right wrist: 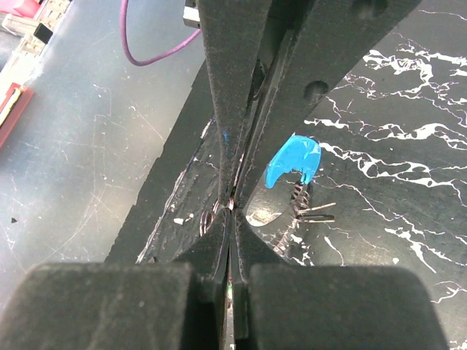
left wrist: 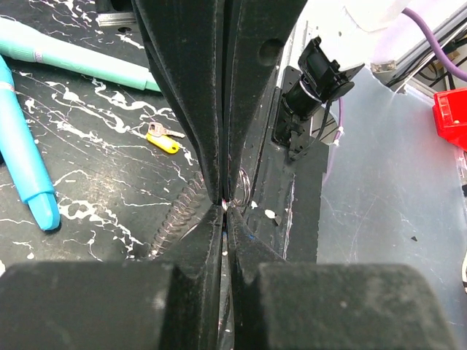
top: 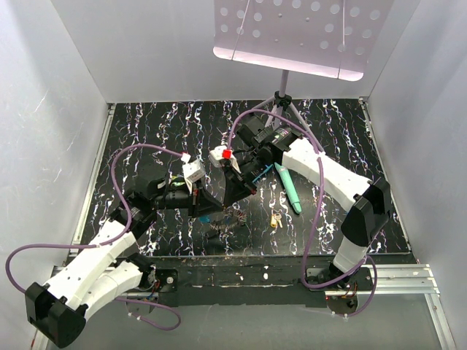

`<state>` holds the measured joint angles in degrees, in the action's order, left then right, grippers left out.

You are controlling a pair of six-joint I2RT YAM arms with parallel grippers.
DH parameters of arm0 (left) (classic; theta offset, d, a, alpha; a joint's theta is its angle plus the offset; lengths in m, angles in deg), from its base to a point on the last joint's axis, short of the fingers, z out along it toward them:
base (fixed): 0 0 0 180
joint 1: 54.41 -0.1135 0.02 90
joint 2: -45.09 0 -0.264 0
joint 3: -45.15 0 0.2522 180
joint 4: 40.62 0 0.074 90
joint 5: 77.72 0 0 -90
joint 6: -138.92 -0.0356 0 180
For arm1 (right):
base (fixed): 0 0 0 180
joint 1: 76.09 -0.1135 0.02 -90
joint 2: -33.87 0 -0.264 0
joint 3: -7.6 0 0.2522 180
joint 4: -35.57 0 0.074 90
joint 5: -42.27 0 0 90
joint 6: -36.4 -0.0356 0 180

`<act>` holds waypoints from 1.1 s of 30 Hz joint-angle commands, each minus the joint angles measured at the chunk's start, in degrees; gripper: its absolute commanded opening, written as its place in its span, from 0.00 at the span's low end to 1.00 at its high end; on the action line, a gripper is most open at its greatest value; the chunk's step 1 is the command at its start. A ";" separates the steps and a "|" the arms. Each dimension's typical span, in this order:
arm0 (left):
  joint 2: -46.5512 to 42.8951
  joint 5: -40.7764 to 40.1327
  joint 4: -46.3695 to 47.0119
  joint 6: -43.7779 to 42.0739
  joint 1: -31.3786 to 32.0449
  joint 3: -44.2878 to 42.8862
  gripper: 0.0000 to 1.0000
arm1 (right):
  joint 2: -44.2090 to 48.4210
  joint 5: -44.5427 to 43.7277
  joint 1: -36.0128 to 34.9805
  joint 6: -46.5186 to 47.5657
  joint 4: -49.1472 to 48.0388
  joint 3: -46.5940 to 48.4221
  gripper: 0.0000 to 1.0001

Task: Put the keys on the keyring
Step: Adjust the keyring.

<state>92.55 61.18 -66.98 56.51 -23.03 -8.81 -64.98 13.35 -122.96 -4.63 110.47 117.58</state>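
**Left hand** (left wrist: 225, 211): fingers almost fully together, their tips meeting the right hand's tips nose to nose, to the left of the yellow key (left wrist: 162, 140) in the overhead view. The closed fingers covered the contact point, so it could not be made out whether a thin wire was pinched there.

**Keyring** (left wrist: 181, 213): its grey coiled part hung in the air just under both sets of tips, left of the yellow key and well apart from it.

**Right hand** (right wrist: 230, 211): closed tight, with nothing visibly held.

**Blue piece** (right wrist: 292, 160): this sat beside the coil. It could not be told whether it was the keyring's blue section or a key head. Two metal blades (right wrist: 317, 213) showed next to it, their heads hidden.

**Yellow key**: loose on the table, not threaded.

**Likely faults**
- With both hands closed on one spot, pulling them apart could let any wire slip free.
- The tips, being so tightly opposed, could jam against each other.
- A tug could drag the coil farther from the yellow key.
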 commanded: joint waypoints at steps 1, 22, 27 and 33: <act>-1.93 -2.14 -2.34 -1.88 0.26 -0.75 0.00 | -0.38 3.61 0.11 -2.65 -0.85 3.71 0.06; -21.63 -13.74 43.68 19.63 0.35 21.65 0.00 | 1.02 16.71 3.89 -4.48 -4.26 7.57 0.43; -19.78 -21.03 59.41 28.51 0.35 28.24 0.00 | 1.38 11.88 3.72 -13.98 -11.04 7.14 0.43; -16.26 -22.19 64.64 30.99 0.35 28.34 0.00 | 1.11 6.43 3.98 -19.87 -16.22 6.52 0.43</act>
<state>75.37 42.43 -13.12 83.75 -22.88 20.96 -65.60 23.43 -118.96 -18.27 100.18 122.85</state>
